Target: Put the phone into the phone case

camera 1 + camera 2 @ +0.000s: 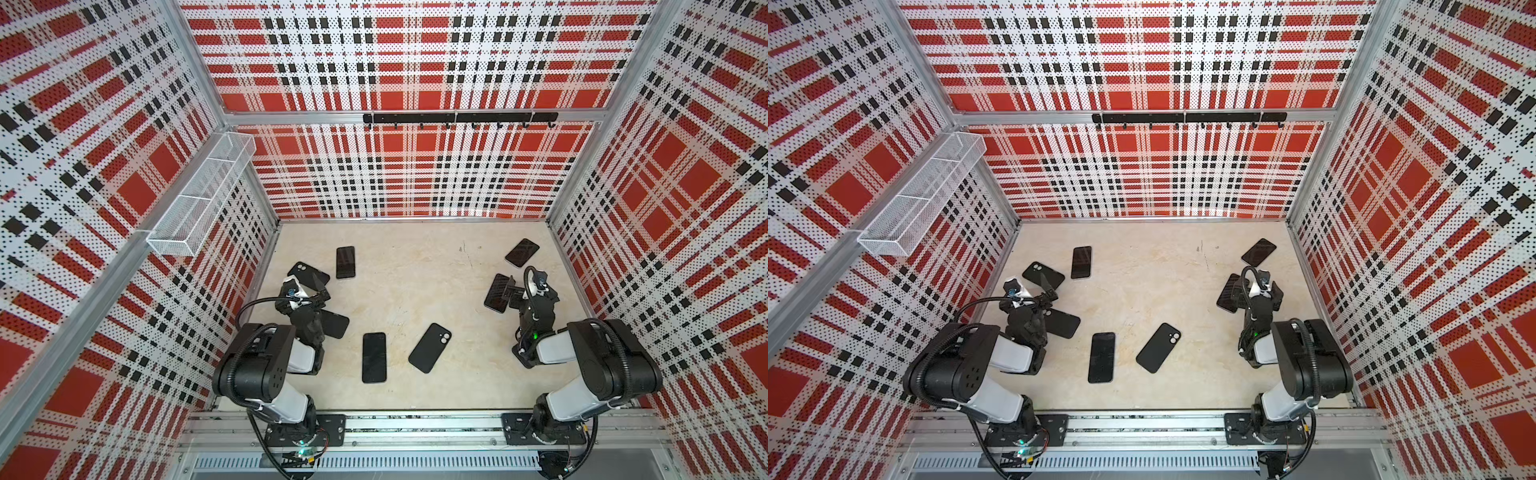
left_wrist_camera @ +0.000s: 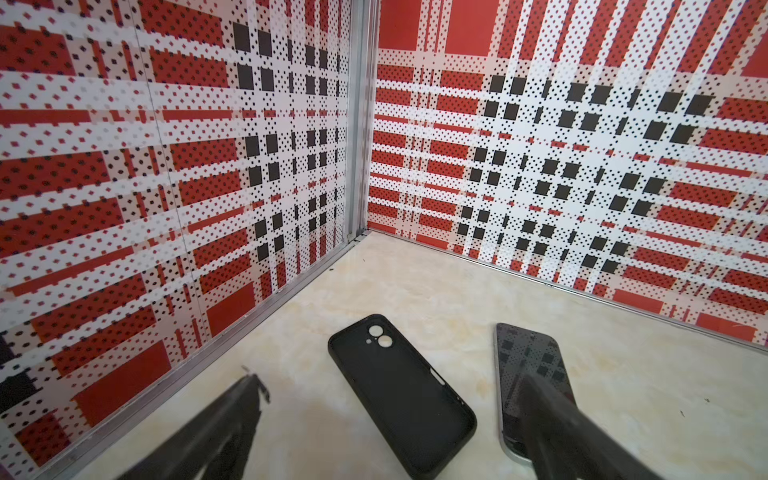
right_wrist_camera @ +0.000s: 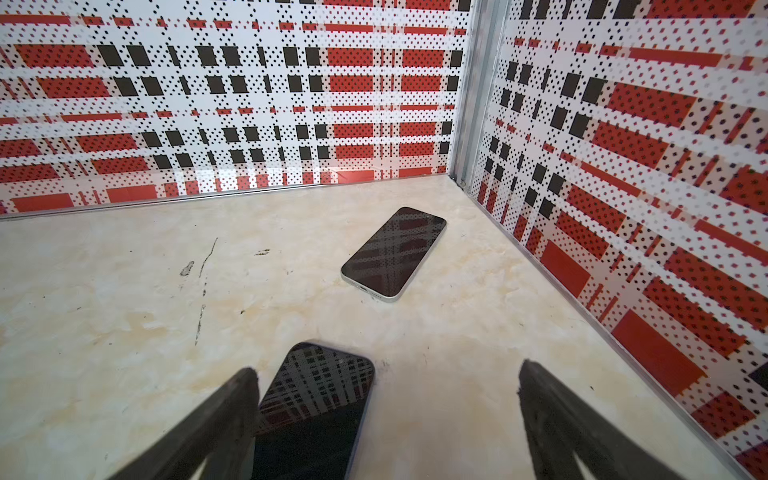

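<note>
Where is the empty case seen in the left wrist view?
In both top views the empty case lies flat at the left of the table, just beyond the open left gripper, with a screen-up phone beside it toward the centre.

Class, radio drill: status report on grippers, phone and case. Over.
Left gripper open above case. Right gripper open above phone, phone flat on table. Nothing held, nothing blocking.

Both top views look steeply down from high at the near edge, sharing the whole table [image 1: 415,291]. Each wrist view sits low and close, facing its own side's far corner [image 2: 358,235].
</note>
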`<state>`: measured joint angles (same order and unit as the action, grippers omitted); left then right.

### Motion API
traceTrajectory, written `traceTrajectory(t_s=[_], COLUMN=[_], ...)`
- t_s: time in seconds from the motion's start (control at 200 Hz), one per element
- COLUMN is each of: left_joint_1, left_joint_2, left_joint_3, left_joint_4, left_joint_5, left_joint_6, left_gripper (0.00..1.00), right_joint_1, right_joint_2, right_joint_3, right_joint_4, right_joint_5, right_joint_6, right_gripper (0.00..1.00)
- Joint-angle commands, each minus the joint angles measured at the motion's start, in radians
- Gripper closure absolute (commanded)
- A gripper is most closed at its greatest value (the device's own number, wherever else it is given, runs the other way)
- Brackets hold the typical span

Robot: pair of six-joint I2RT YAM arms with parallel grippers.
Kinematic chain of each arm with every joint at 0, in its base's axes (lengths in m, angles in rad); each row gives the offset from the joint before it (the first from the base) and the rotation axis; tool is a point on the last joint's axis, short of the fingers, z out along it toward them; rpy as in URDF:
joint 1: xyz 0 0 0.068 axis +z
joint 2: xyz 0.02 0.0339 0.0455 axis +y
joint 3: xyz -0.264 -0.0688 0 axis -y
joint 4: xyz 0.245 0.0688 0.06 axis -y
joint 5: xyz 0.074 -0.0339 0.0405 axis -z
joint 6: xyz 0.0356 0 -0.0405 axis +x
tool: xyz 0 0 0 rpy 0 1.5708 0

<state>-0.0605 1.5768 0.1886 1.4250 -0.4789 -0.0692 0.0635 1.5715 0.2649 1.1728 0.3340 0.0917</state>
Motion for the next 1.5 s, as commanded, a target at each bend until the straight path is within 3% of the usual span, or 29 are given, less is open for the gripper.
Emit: traceTrajectory(t_s=[0.0,0.872,0.917,0.982,1.012,1.112,1.192,1.338,1.493], left_joint_1=[0.007,0.014,0.014,0.011,-0.014,-0.091,-0.127,-0.196,-0.284], left_joint_2=[0.0,-0.001,-0.005,-0.06,-0.092,-0.264,-0.364,-0.378,-0.255], left_joint_3=[-0.003,0.001,-0.003,0.012,0.03,0.127,0.261,0.545,0.796], left_joint_4=[0.031,0.016,0.033,-0.051,-0.083,-0.357,-0.698,-1.223,-1.6], left_joint_5=[-0.002,0.012,0.006,0.024,-0.048,-0.219,-0.282,-0.227,-0.133], left_joint_6=[0.011,0.004,0.007,0.012,0.025,0.042,-0.063,-0.178,-0.114], left_gripper=[0.02,0.02,0.02,0.02,0.02,0.02,0.02,0.02,0.02], right_joint_1=[0.006,-0.004,-0.008,-0.002,-0.002,0.018,0.026,0.033,0.039], right_joint_2=[0.002,-0.009,-0.061,-0.073,-0.105,-0.226,-0.29,-0.307,-0.349], right_joint_3=[0.007,0.013,0.044,0.092,0.125,0.243,0.384,0.624,0.645], right_joint_4=[0.024,0.011,-0.135,-0.191,-0.279,-0.624,-0.985,-1.625,-1.883], right_joint_5=[0.009,-0.007,-0.014,0.037,0.039,0.11,0.167,0.16,0.049], right_joint_6=[-0.001,0.006,0.03,0.019,0.023,0.088,0.228,0.45,0.527], right_gripper=[0.0,0.0,0.0,0.0,0.0,0.0,0.0,0.02,0.12])
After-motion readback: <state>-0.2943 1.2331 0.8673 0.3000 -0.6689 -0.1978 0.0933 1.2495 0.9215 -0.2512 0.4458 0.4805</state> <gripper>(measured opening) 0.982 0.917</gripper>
